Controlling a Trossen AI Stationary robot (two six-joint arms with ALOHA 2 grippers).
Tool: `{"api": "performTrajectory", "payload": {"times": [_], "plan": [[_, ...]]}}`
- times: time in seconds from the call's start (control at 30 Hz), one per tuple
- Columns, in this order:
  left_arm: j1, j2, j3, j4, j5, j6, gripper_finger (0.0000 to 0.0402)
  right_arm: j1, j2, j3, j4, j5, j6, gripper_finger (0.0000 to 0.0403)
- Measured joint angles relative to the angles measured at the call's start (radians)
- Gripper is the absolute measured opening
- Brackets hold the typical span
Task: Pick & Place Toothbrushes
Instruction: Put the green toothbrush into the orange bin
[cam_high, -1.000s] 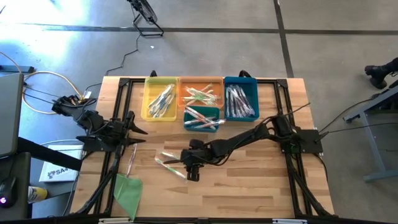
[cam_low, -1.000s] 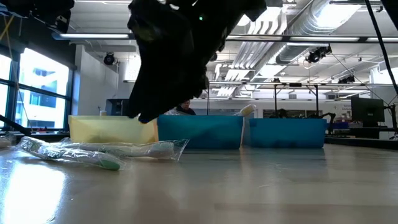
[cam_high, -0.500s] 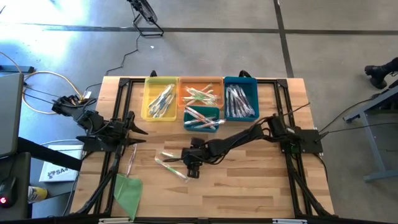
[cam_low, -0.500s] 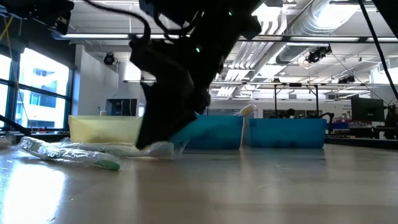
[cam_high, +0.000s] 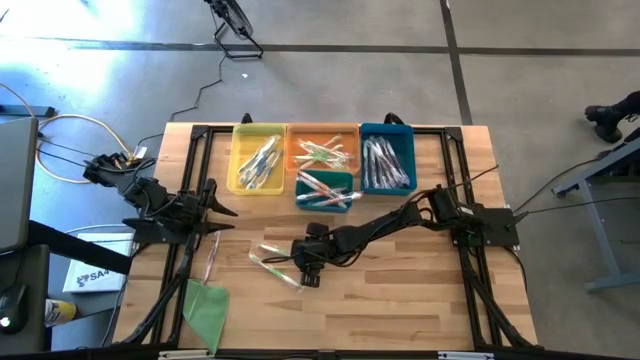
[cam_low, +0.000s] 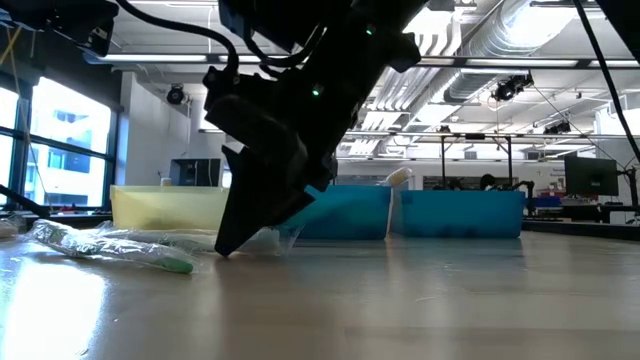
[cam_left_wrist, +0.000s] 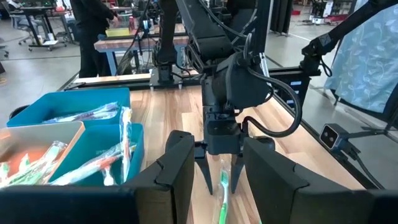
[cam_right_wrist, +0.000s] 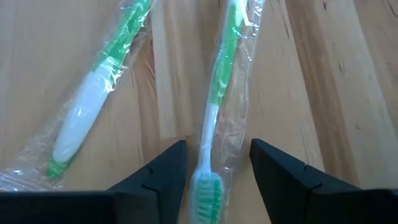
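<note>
Two clear-wrapped toothbrushes with green and white handles lie flat on the wooden table left of centre. One toothbrush runs between the open fingers of my right gripper, its bristle head nearest the wrist. The other toothbrush lies beside it. My right gripper slants down with its tips at the table. The fingers stand on either side of the wrapper. I cannot tell if they touch it. My left gripper waits open at the left, held level above the table.
Four bins with several toothbrushes stand at the far side: yellow, orange, small teal and blue. A green sheet lies at the near left. Bare wood lies near and right of my right gripper.
My right gripper has come down toward the table onto the two toothbrushes, tipping a little steeper, until its tips reach the tabletop around one of them. The toothbrushes have stayed where they lay.
</note>
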Motion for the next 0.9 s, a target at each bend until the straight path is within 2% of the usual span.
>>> {"api": "performTrajectory", "payload": {"times": [0.33,0.57,0.9], "plan": [[0.000,0.000,0.000,0.000,0.000,0.000,0.0134,-0.002,0.000,0.000,-0.004,0.000,0.004,0.0071],[0.000,0.000,0.000,0.000,0.000,0.001,0.0134,-0.001,0.000,0.000,-0.004,-0.025,0.000,0.0015],[0.000,0.000,0.000,0.000,0.000,0.003,0.0134,-0.004,-0.008,-0.001,-0.014,-0.049,-0.007,0.0005]]}}
